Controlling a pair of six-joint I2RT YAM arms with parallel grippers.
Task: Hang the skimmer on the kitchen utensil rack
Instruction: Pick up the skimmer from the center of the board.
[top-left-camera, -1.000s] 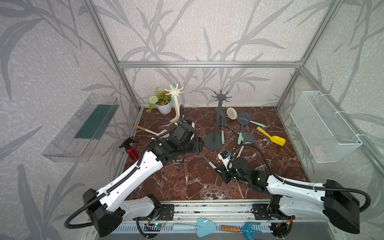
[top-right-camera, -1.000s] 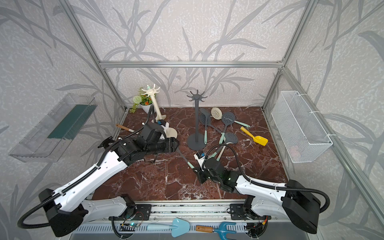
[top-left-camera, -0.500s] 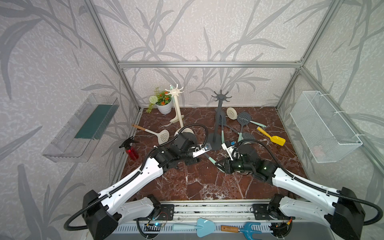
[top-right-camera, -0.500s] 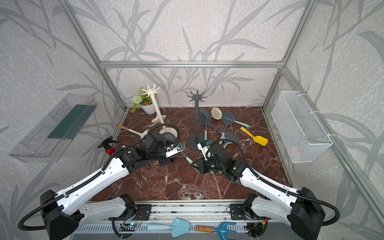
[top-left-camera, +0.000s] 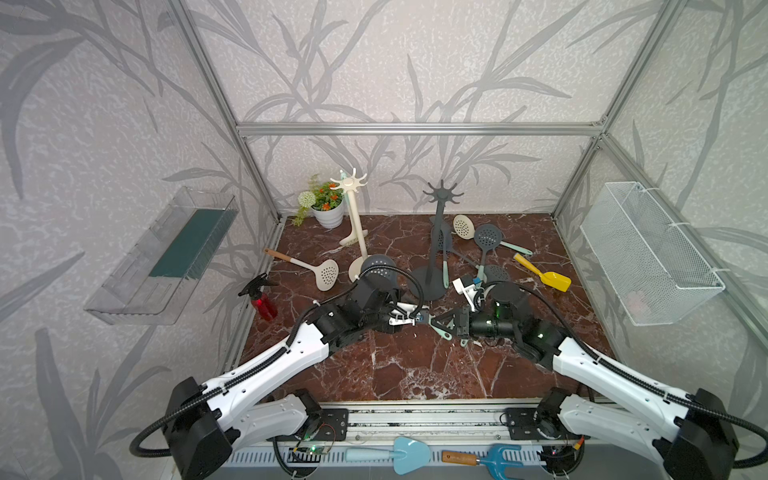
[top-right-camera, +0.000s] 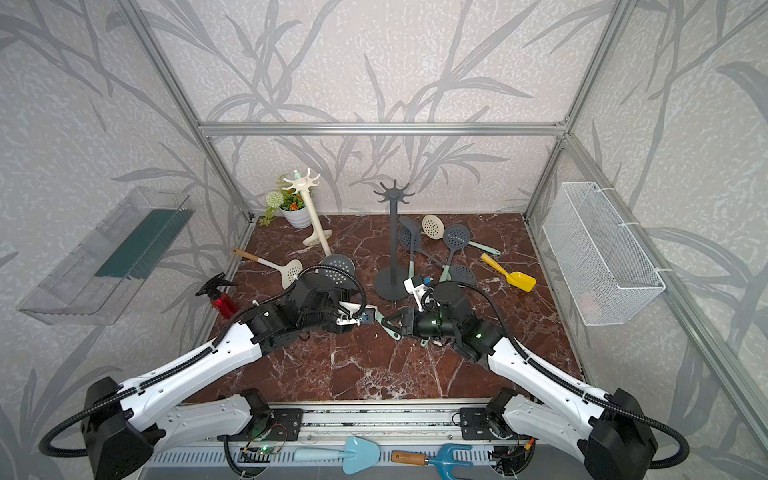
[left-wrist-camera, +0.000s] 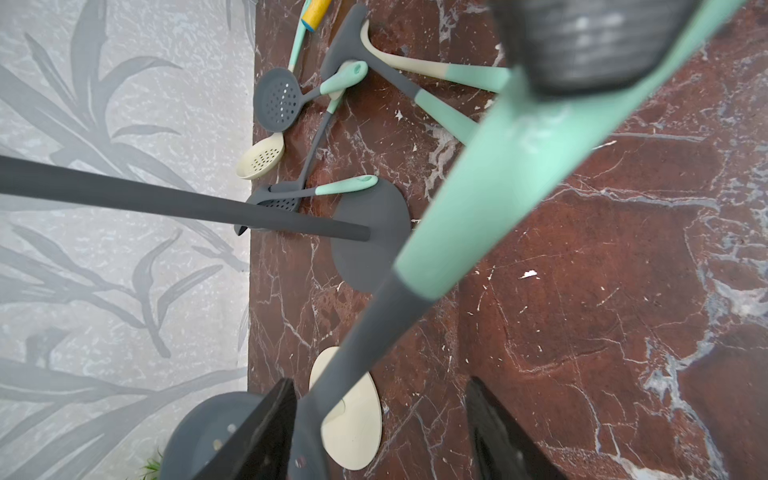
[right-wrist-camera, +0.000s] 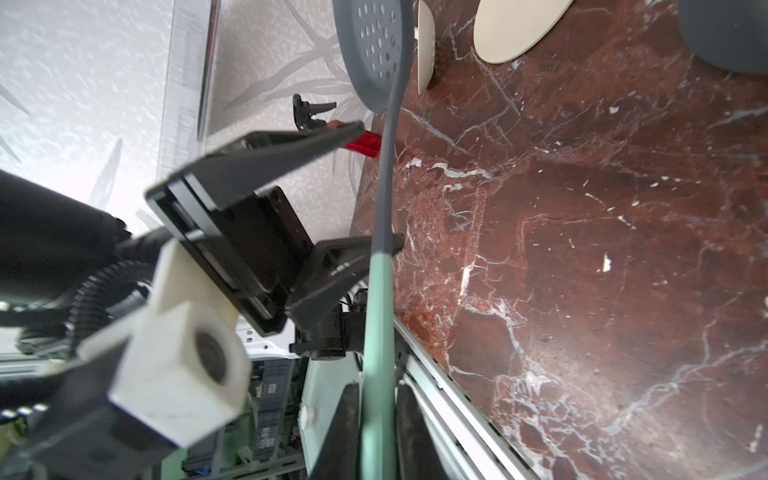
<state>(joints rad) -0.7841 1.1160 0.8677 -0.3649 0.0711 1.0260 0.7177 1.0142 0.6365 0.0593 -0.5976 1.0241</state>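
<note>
Near centre, right gripper (right-wrist-camera: 378, 399) clamps skimmer (right-wrist-camera: 383, 187) by its mint handle; gray shaft passes between left gripper's (left-wrist-camera: 379, 382) 2 wide-spread jaws, off-centre.

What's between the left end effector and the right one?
The skimmer: its mint handle bridges the open left end effector and the right end effector, shut on it, as the right wrist view shows.
</note>
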